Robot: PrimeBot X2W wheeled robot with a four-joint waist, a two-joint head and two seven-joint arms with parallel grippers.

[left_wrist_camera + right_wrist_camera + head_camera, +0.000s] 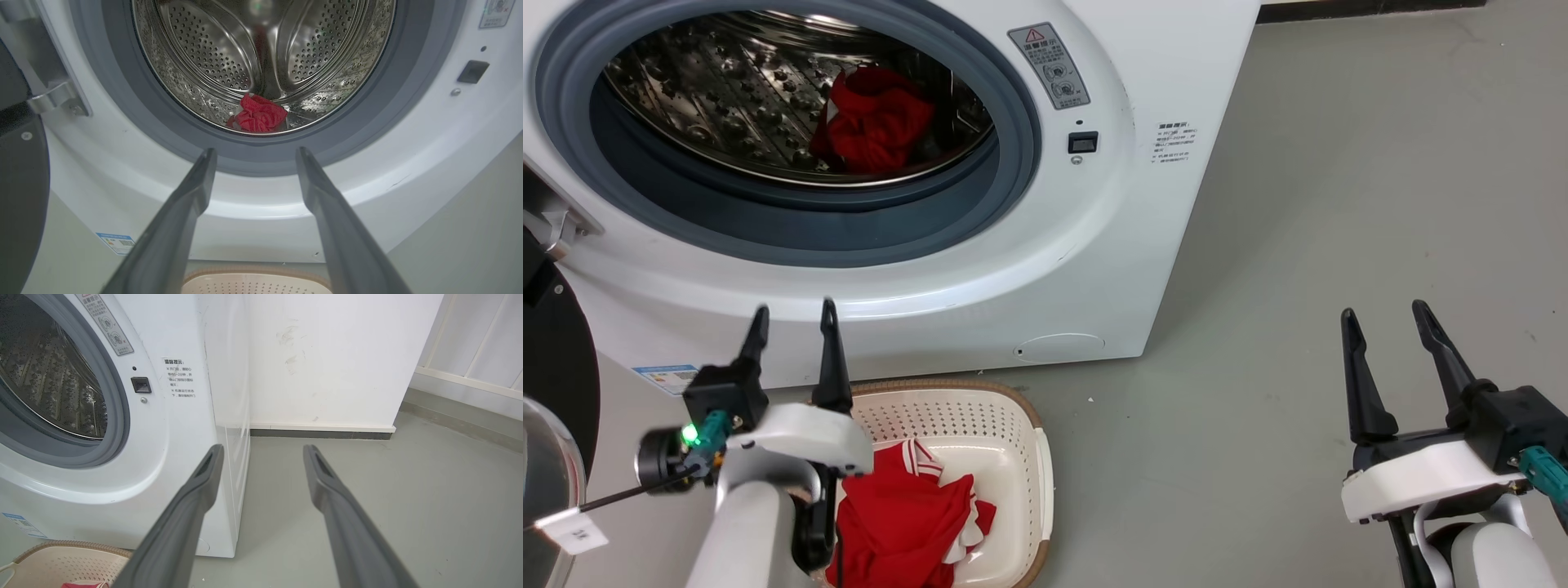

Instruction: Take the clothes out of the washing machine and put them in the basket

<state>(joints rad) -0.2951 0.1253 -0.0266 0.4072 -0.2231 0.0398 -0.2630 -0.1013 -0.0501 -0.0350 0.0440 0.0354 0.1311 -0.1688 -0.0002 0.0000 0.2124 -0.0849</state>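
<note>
The left gripper (pixel 795 309) hovers above the left side of the basket (pixel 1013 457), fingers spread wide and empty, pointing at the porthole. The right gripper (pixel 1383 310) hangs over the floor (pixel 1298 204), equally open and empty. One red garment (pixel 898 523) lies in the basket. A second red garment (pixel 874 122) sits deep in the drum of the washing machine (pixel 1094 245).

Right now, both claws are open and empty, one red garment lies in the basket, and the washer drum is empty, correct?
Not empty: the head view shows a second red garment lying in the steel drum. The rest holds: left claw and right claw open and empty, one red garment in the basket.
</note>
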